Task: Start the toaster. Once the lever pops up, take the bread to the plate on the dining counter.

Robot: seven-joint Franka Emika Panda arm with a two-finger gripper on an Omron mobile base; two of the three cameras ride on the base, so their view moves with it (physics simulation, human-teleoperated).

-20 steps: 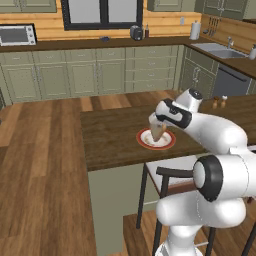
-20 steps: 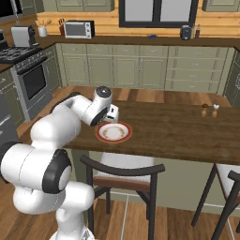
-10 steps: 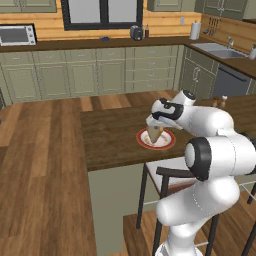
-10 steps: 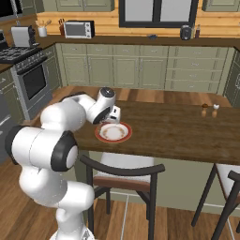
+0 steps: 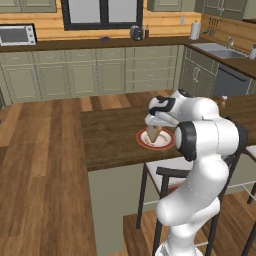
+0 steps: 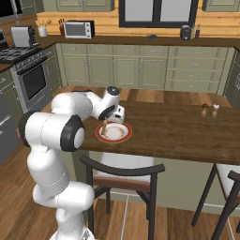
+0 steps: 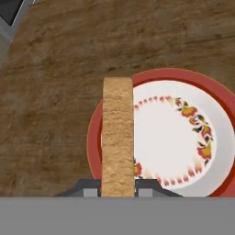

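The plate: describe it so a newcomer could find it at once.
On the long dark wood dining counter, near the end where the white arm reaches, lies the plate, directly under the gripper holding a bread slice. It is round, white, red-rimmed with small flowers, unlike the two small shakers farther along.

Hand (image 7: 117, 192) grips bread (image 7: 117, 137) edge-on over plate (image 7: 183, 137) rim.

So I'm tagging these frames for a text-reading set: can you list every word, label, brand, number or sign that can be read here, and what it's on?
None: no readable text in any view.
The plate carries a painted flower pattern inside its red rim, no lettering.
The bread, shut in the gripper, is plain.
The microwave front is too small and blurred to show any brand or digits.
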